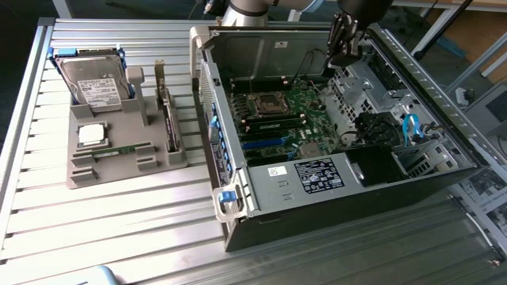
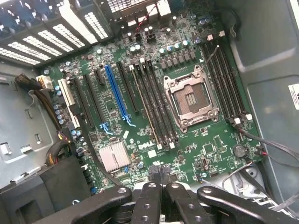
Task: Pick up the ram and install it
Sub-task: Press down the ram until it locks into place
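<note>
While the fingers sit pressed together with nothing between them, the gripper hangs over the open computer case, above the motherboard with its bare processor socket and the rows of long black memory slots beside it. The ram is well apart from the arm: it lies flat in a groove of the grey holder tray on the slatted worktop, toward the exterior view's left, just in front of the square silver processor chip and below the upright hard drive. The likely trouble lies in the pick. The stick is thin and sits low in its groove, so a slightly off-centre descent could strike the tray wall or pinch one edge and tilt the board. A tilted grasp would then meet the narrow slot crooked, and pressing down could jam it or strain the board.
</note>
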You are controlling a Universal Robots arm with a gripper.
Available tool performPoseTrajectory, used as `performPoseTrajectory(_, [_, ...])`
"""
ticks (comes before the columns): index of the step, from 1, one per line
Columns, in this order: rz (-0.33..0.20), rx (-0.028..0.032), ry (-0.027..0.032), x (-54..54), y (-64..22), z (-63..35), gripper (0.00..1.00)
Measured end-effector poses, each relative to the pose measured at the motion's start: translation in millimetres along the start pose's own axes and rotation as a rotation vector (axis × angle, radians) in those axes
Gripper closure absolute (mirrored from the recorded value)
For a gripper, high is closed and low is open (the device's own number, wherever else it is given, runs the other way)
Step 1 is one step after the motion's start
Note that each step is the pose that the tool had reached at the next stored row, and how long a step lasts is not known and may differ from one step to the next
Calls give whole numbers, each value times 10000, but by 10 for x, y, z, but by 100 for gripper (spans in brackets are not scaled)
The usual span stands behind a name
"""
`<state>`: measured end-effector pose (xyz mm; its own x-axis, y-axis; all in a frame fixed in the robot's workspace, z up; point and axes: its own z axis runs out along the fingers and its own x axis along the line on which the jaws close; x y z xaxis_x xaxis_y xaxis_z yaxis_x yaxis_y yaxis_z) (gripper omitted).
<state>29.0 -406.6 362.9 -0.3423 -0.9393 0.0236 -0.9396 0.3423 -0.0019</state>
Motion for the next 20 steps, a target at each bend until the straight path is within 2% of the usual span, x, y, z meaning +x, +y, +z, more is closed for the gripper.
performPoseTrajectory(20, [986,-23,4,-4,10,9,89])
